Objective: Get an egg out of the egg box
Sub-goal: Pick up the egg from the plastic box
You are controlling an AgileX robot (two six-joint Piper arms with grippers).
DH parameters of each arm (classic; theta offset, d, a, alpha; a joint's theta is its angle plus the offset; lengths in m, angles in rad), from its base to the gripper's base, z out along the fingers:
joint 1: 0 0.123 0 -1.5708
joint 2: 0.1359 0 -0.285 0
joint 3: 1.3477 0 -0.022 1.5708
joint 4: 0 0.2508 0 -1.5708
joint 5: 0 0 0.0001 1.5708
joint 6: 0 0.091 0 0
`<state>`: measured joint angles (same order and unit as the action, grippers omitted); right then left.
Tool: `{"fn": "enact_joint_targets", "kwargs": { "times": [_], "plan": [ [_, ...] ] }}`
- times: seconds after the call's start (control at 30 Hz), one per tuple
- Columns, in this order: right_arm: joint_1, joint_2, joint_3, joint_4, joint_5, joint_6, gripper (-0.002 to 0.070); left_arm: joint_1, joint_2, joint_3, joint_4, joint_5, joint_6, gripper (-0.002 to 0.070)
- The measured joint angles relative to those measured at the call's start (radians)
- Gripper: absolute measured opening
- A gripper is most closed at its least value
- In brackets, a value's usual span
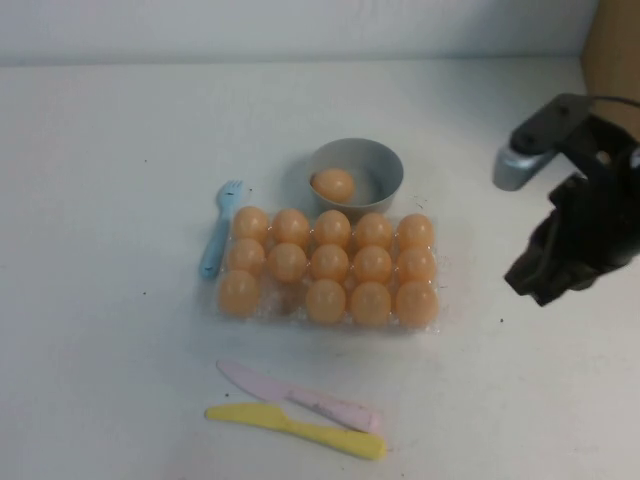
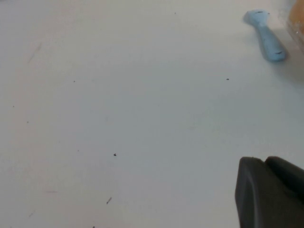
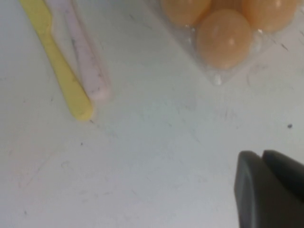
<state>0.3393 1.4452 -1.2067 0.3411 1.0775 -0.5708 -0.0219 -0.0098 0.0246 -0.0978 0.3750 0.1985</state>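
One orange-tan egg [image 1: 333, 185] lies outside the clear egg box [image 1: 270, 306], whose front-row second cup is empty.

A white table [image 1: 120, 330] fills nearly the whole scene, matte and marked with a few small dark specks and faint scuffs. Along its far edge runs a pale wall [image 1: 300, 25]. At the far right corner stands a brown, cardboard-coloured surface [image 1: 612, 50]. The light is soft and even, casting only faint shadows.

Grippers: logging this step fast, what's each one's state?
Left gripper: over bare table, cannot tell.
Right gripper: right of the egg box, holding nothing visible, cannot tell.
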Motion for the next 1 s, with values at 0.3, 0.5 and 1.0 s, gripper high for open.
{"fn": "enact_joint_targets", "kwargs": {
  "times": [0.3, 0.5, 1.0],
  "plan": [
    [0.115, 0.277, -0.27, -0.081, 0.052, 0.044, 0.0334, 0.0, 0.0, 0.0, 0.0, 0.0, 0.0, -0.0004],
    [0.186, 0.438, -0.421, -0.159, 0.115, 0.201, 0.0376, 0.0, 0.0, 0.0, 0.0, 0.0, 0.0, -0.0004],
    [0.226, 0.555, -0.481, -0.255, 0.135, 0.393, 0.0371, 0.0, 0.0, 0.0, 0.0, 0.0, 0.0, -0.0004]
  ]
}}
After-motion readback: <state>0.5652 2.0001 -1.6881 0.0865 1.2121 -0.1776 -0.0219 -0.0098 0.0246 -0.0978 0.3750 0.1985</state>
